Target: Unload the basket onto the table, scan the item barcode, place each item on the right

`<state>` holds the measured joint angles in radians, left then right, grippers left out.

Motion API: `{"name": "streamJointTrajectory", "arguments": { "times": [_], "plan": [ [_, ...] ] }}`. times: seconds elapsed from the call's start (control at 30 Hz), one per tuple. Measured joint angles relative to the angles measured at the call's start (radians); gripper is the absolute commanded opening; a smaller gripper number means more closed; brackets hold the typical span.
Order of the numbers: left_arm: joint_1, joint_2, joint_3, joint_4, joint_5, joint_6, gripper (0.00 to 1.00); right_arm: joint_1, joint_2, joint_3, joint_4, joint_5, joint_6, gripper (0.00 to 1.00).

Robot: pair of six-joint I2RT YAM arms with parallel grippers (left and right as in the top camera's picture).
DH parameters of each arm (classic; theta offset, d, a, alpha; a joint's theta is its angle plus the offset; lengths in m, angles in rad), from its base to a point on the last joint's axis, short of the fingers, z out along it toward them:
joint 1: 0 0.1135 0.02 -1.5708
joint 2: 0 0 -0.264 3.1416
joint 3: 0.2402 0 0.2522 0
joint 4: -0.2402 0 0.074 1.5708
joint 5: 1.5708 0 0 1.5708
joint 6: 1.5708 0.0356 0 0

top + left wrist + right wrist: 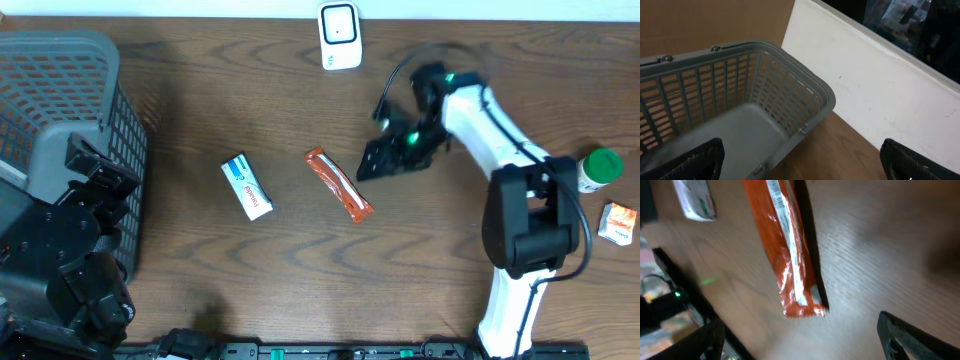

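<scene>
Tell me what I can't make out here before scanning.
Barcode on the long orange foil wrapper: blurred in the right wrist view, too small overhead.
Grey plastic mesh basket: overhead, cut by the left edge, floor partly behind the black left arm.
White-and-blue packet: print too small overhead.

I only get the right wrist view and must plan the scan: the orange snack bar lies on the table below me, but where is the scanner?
Observer: The white scanner stands at the far edge of the table, beyond the orange snack bar and apart from it.
Operator: Where is the left hand?
Observer: The left hand is open by the grey basket at the table's left end.
Operator: Anything to my right?
Observer: A green-capped bottle and a small orange packet sit at the table's right end.
</scene>
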<state>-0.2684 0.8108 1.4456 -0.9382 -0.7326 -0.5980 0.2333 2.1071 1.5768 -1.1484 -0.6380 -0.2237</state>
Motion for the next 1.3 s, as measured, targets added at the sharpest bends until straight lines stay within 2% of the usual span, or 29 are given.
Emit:
{"name": "streamJointTrajectory", "arguments": {
  "times": [0.17, 0.4, 0.7, 0.77, 0.83, 1.0, 1.07, 1.17, 1.3],
  "plan": [
    [0.0, 0.0, 0.0, 0.0, 0.0, 0.0, 1.0, 0.019, 0.009, -0.155, 0.138, -0.053, -0.023, 0.98],
    [0.0, 0.0, 0.0, 0.0, 0.0, 0.0, 1.0, 0.024, -0.022, -0.227, 0.25, -0.117, -0.017, 0.99],
    [0.0, 0.0, 0.0, 0.0, 0.0, 0.0, 1.0, 0.111, -0.05, -0.239, 0.319, -0.029, 0.039, 0.99],
    [0.0, 0.0, 0.0, 0.0, 0.0, 0.0, 1.0, 0.138, -0.056, -0.238, 0.325, 0.01, 0.055, 0.97],
    [0.0, 0.0, 0.0, 0.0, 0.0, 0.0, 1.0, 0.163, -0.063, -0.238, 0.333, 0.063, 0.072, 0.89],
    [0.0, 0.0, 0.0, 0.0, 0.0, 0.0, 1.0, 0.182, -0.079, -0.288, 0.413, 0.153, 0.122, 0.47],
    [0.0, 0.0, 0.0, 0.0, 0.0, 0.0, 1.0, 0.178, -0.084, -0.307, 0.434, 0.174, 0.137, 0.24],
    [0.0, 0.0, 0.0, 0.0, 0.0, 0.0, 1.0, 0.176, -0.082, -0.319, 0.432, 0.192, 0.154, 0.03],
    [0.0, 0.0, 0.0, 0.0, 0.0, 0.0, 1.0, 0.175, -0.08, -0.321, 0.429, 0.194, 0.174, 0.01]
  ]
}}
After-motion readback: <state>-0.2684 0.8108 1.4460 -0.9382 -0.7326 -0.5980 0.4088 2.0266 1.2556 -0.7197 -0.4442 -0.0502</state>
